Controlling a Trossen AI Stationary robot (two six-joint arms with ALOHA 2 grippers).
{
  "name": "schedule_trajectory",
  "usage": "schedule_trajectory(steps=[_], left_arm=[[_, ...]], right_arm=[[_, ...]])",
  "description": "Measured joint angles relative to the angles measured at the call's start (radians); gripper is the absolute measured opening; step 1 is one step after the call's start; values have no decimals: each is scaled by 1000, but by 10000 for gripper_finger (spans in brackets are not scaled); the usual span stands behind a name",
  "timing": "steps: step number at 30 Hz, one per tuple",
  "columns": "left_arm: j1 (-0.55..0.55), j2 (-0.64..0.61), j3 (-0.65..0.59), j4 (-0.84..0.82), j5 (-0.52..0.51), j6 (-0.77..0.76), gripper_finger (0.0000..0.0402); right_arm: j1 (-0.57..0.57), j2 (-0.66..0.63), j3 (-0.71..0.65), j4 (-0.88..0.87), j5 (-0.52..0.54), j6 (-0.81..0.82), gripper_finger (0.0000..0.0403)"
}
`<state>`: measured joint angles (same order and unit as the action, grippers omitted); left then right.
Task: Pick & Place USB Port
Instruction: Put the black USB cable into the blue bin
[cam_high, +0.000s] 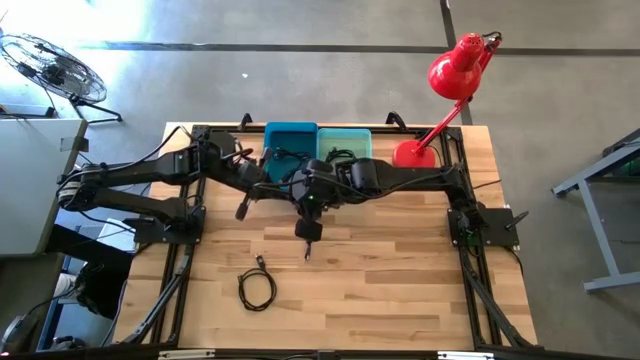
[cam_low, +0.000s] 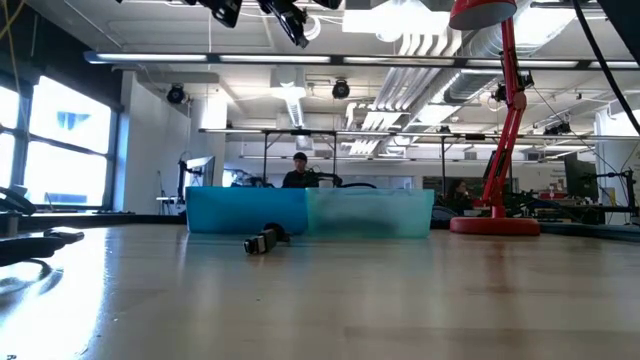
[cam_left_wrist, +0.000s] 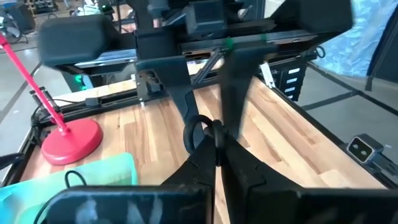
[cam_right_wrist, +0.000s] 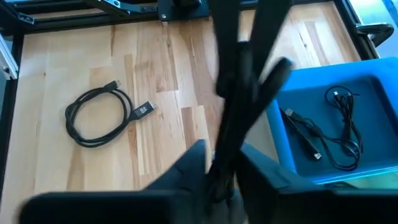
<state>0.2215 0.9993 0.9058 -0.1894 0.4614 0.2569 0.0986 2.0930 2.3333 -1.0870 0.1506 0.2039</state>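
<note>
Both arms meet high over the table's middle, in front of the bins. My left gripper (cam_left_wrist: 217, 142) (cam_high: 288, 188) is shut on a thin black USB cable whose small loop (cam_left_wrist: 194, 129) shows beside its fingertips. My right gripper (cam_right_wrist: 221, 177) (cam_high: 300, 192) faces it from the table's right side and is open, one finger on each side of the left fingertips. Dark ends (cam_high: 308, 232) (cam_high: 243, 208) hang below the two grippers. A second black cable (cam_high: 258, 288) (cam_right_wrist: 99, 115) lies coiled on the wood. My left gripper pinches the thin black cable between its two shut fingertips, right beside the small loop (cam_left_wrist: 198, 122). The fingers come nearly level from the table's left side. The cable is lifted clear of the table. Whether my right gripper's fingers touch the cable, I cannot tell.
A blue bin (cam_high: 290, 135) (cam_right_wrist: 292, 93) with black cables in it and a teal bin (cam_high: 345, 140) (cam_left_wrist: 93, 171) stand at the far edge. A red desk lamp (cam_high: 415, 152) stands at the far right. The coiled cable's connector (cam_low: 262, 240) rests on the bare wood.
</note>
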Motion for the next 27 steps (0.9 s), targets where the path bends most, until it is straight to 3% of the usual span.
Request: schedule_trajectory(steps=[7,11,17,20,23,27], left_arm=[[1,1,0,-4,-37,8,3],[1,-11,0,-69,-144,13,2],[3,-30,26,-351,-542,136,2],[4,-11,31,-423,-673,213,1],[39,22,31,-430,-697,269,1],[128,108,31,-433,-622,314,1]], right_arm=[[3,0,0,-7,44,47,197],[2,0,1,-42,79,42,243],[2,-14,2,-237,389,129,248],[-1,-19,2,-316,471,159,248],[-5,-21,2,-341,492,155,248],[-15,-21,2,-338,491,131,248]])
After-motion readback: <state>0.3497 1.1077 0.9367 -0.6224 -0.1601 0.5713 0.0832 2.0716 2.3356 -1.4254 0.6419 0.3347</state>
